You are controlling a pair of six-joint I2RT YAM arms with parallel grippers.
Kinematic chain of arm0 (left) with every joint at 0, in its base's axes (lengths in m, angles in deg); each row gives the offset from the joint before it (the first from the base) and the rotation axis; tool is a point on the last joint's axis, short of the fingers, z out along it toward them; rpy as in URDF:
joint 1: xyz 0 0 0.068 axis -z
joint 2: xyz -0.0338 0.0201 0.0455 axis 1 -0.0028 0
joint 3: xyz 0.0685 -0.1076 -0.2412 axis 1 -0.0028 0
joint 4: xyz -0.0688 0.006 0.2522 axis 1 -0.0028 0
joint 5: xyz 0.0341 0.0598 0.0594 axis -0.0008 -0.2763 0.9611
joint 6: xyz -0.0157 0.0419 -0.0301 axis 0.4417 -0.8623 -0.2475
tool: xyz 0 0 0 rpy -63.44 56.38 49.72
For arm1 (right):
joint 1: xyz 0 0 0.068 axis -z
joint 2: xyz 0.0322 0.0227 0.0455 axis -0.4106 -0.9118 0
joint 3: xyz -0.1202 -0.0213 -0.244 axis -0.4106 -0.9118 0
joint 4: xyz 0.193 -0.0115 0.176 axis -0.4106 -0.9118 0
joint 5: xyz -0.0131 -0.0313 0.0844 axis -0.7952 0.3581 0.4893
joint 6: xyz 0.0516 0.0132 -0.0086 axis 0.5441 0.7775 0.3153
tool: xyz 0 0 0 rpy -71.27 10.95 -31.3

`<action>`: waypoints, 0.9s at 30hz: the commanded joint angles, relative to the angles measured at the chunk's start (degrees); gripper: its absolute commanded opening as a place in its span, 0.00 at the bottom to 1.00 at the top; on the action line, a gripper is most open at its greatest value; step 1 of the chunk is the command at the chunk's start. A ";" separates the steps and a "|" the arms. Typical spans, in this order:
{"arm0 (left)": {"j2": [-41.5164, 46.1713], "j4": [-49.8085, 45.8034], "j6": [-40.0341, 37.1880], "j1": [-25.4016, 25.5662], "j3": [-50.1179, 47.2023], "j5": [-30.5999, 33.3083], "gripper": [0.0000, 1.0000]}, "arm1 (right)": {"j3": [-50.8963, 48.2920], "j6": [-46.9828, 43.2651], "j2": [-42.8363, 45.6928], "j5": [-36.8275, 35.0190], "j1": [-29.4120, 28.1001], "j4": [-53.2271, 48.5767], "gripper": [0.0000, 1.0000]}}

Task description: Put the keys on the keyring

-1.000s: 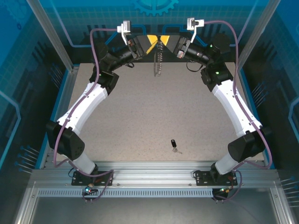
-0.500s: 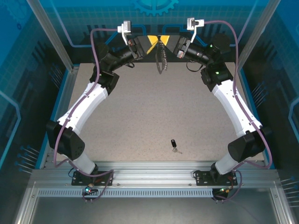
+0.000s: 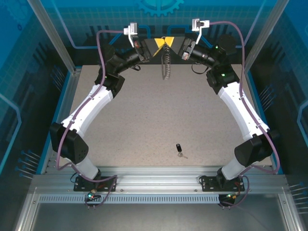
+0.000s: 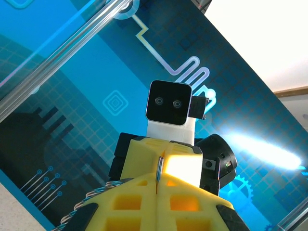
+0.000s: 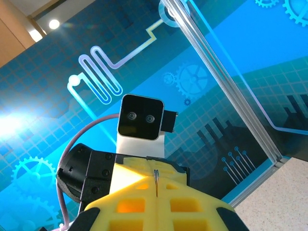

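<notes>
High at the back of the cell, my left gripper (image 3: 160,44) and right gripper (image 3: 170,42) meet tip to tip, both shut on the keyring (image 3: 165,44). The ring appears edge-on as a thin metal loop (image 4: 158,167) pinched between my left gripper (image 4: 156,185) and the facing yellow fingers (image 4: 144,156). From the right wrist the same loop (image 5: 155,179) stands in the seam of my right gripper (image 5: 156,195). Its silvery chain (image 3: 165,65) hangs down over the table. The key (image 3: 179,148), black-headed and tiny, lies alone on the table near the front edge.
The speckled table (image 3: 144,115) spreads between the two arms. Blue printed walls (image 3: 57,29) and aluminium posts (image 3: 45,26) close in the back and sides. The arm bases sit on the metal rail (image 3: 159,180) at the front.
My left gripper has shifted slightly right and up to the right gripper's tips and shut on the ring. The hanging chain has swung a little. The key has not moved.
</notes>
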 commanded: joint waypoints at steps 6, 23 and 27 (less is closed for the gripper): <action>1.07 -3.29 -6.62 -0.84 1.61 -3.60 0.00 | -4.78 2.78 3.77 1.92 8.89 -2.67 0.32; -0.11 -31.32 -29.51 -2.81 10.85 -17.72 0.00 | 16.53 -21.03 -3.00 12.43 4.27 -41.03 0.47; -0.56 -34.30 -31.12 -2.81 12.57 -19.19 0.00 | 18.65 -22.84 -4.25 12.51 3.06 -43.22 0.46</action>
